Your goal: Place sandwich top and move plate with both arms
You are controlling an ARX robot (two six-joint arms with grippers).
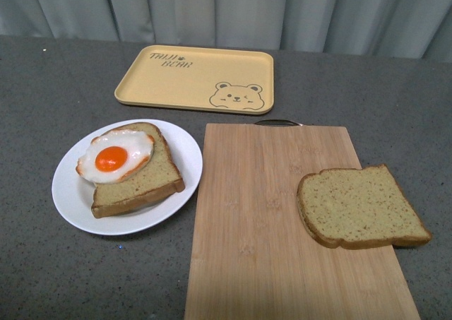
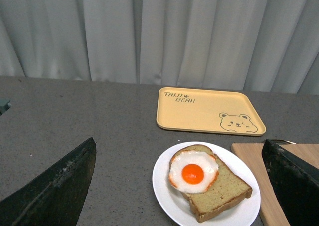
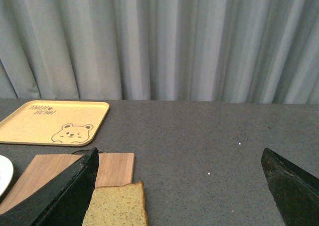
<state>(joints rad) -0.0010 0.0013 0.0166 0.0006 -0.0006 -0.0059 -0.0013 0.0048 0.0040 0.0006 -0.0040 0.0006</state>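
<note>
One sandwich top (image 1: 360,205), flat at 4 o'clock on the single cutting board (image 1: 268,193), overhanging its 3 o'clock edge. One plate (image 1: 70,193) just beside the board at 9 o'clock, bearing a second slice (image 1: 145,182) and one fried egg (image 1: 115,156). One yellow tray (image 1: 191,76) at 12 on the table (image 1: 42,80). Shown by the wrist views alone: left end effector (image 2: 178,146) and right end effector (image 3: 179,153), each spread wide, grasping nothing.

A yellow bear-printed tray (image 1: 185,83) lies at the back of the grey surface (image 1: 49,80), before a pale pleated curtain (image 1: 233,9). Nearer, a bamboo cutting board (image 1: 254,207) lies to the right of a bread slice (image 1: 148,182) bearing a fried egg (image 1: 115,157).
</note>
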